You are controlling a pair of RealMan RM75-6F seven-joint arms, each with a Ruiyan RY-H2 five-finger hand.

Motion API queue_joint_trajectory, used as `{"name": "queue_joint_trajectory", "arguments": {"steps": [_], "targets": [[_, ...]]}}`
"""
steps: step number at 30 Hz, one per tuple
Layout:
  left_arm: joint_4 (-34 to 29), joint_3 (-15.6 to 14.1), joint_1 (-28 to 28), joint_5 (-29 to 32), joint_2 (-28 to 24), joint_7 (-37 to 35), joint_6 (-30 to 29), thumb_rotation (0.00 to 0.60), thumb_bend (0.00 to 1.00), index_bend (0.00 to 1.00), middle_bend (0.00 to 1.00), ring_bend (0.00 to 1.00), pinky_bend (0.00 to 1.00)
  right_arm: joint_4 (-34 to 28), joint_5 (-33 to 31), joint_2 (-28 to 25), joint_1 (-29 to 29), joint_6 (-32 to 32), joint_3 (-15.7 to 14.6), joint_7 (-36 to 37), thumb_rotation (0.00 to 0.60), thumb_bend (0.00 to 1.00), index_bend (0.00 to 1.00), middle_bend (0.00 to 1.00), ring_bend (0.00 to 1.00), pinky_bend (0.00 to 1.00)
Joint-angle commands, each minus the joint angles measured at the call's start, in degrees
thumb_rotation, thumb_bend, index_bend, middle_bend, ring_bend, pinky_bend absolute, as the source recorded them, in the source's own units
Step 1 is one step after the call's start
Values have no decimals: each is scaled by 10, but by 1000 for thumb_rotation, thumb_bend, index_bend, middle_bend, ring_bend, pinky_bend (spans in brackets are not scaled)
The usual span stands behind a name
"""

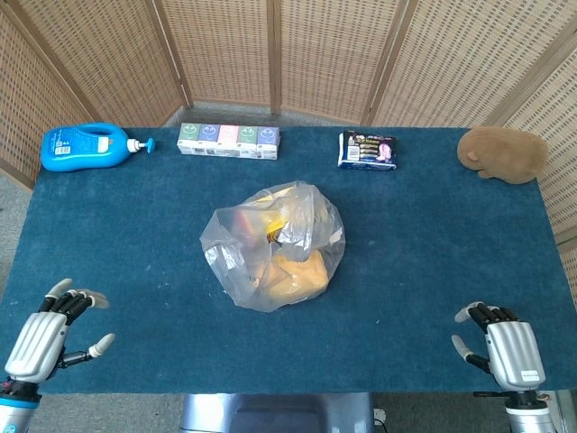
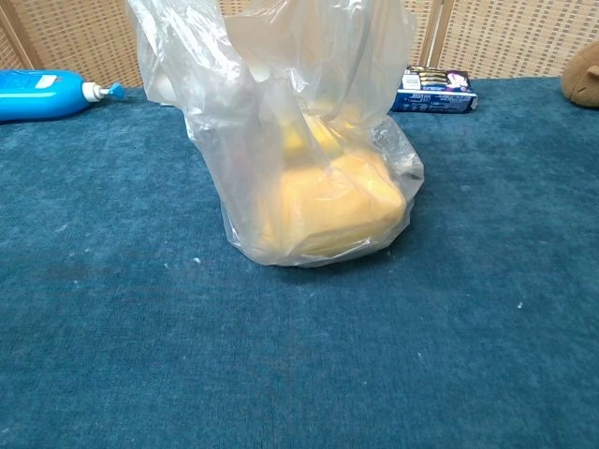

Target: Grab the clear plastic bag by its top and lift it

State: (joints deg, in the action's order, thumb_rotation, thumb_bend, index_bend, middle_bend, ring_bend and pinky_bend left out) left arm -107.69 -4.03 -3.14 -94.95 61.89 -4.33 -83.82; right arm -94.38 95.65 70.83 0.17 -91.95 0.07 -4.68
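The clear plastic bag stands in the middle of the blue table with yellow things inside; in the chest view the bag fills the centre and its top runs out of the frame. My left hand hovers at the near left corner, fingers spread, holding nothing. At the near right corner my right hand is palm down with fingers apart and nothing in it. Both hands are far from the bag and neither shows in the chest view.
Along the back edge lie a blue pump bottle, a row of small cartons, a dark snack packet and a brown plush toy. Wicker screens stand behind the table.
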Motion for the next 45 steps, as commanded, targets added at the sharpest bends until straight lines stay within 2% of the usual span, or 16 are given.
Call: {"name": "queue_joint_trajectory", "arguments": {"steps": [1, 3, 6, 11, 13, 17, 22, 28, 33, 39, 45], "targets": [[-30, -11, -29, -7, -14, -184, 39, 0, 153, 350, 329, 237, 136, 1, 0, 0, -1, 0, -1, 1, 600, 295, 471, 463, 501, 445], [-47, -12, -49, -16, -23, -335, 50, 0, 153, 350, 329, 237, 162, 1, 1, 0, -2, -2, -2, 2, 600, 295, 470, 463, 501, 445], [-54, -11, -71, -27, -26, -487, 56, 0, 154, 350, 329, 238, 209, 2, 2, 0, -4, -5, -2, 4, 600, 294, 468, 463, 501, 445], [-69, -11, -109, -23, -24, -689, 86, 0, 159, 350, 329, 237, 232, 3, 3, -1, -7, -10, -2, 6, 600, 295, 464, 463, 501, 446], [-72, -9, -120, -17, -23, -737, 97, 0, 167, 350, 329, 238, 234, 3, 4, -1, -8, -11, -3, 6, 600, 295, 463, 463, 501, 446], [-67, 4, -164, 3, -14, -883, 145, 0, 185, 350, 329, 237, 251, 5, 4, -1, -9, -12, -3, 8, 600, 295, 462, 463, 501, 445], [-66, 29, -201, 36, 10, -950, 184, 0, 198, 350, 329, 237, 269, 5, 4, -1, -10, -14, -3, 9, 600, 294, 459, 463, 501, 445], [-67, 53, -232, 73, 29, -977, 225, 0, 225, 343, 329, 238, 271, 6, 3, 0, -13, -15, -3, 10, 600, 294, 454, 463, 501, 445], [-69, 95, -273, 113, 60, -1011, 275, 0, 254, 331, 329, 238, 271, 7, 1, 1, -16, -18, -3, 9, 600, 294, 453, 463, 501, 445], [-75, 122, -301, 143, 66, -1042, 323, 0, 256, 224, 319, 237, 268, 9, -2, 1, -22, -24, -4, 13, 600, 294, 450, 463, 501, 445], [-80, 142, -316, 143, 73, -1038, 341, 0, 258, 166, 263, 202, 200, 15, -1, 1, -27, -32, -4, 19, 600, 294, 448, 463, 501, 442]]}}
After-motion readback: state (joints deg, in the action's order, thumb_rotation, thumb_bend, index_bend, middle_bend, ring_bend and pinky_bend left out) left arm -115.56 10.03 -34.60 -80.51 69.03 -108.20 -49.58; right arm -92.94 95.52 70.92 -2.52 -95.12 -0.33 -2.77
